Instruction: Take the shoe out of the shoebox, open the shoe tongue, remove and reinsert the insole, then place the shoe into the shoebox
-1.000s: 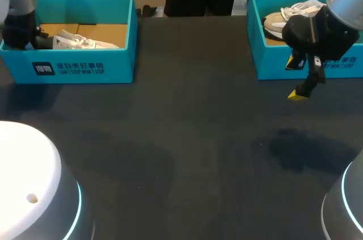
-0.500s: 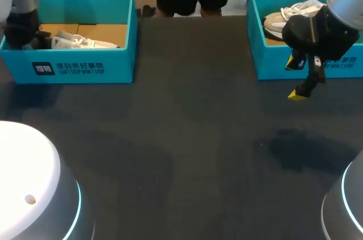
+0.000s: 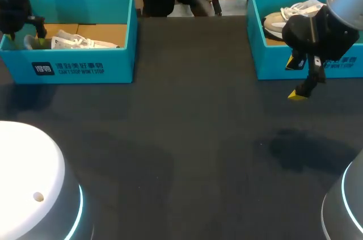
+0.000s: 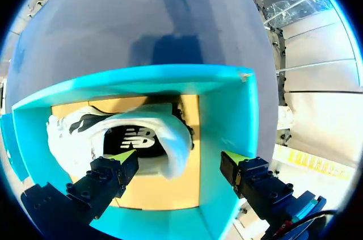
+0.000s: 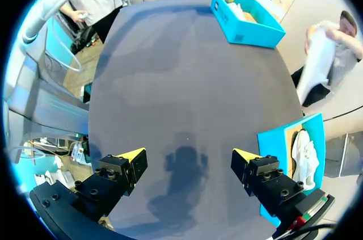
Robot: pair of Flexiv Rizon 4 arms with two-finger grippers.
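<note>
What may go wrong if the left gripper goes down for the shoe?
One finger of the open left gripper seems to hang over the box wall, not inside. Going down, it may hit the wall and push the box. The other finger is over the shoe and may crush it.

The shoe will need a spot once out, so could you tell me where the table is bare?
The table is bare between the left shoebox and the right shoebox, and across the stretch in front of them. Crowded: just before the right shoebox, where the right gripper hangs open.
</note>
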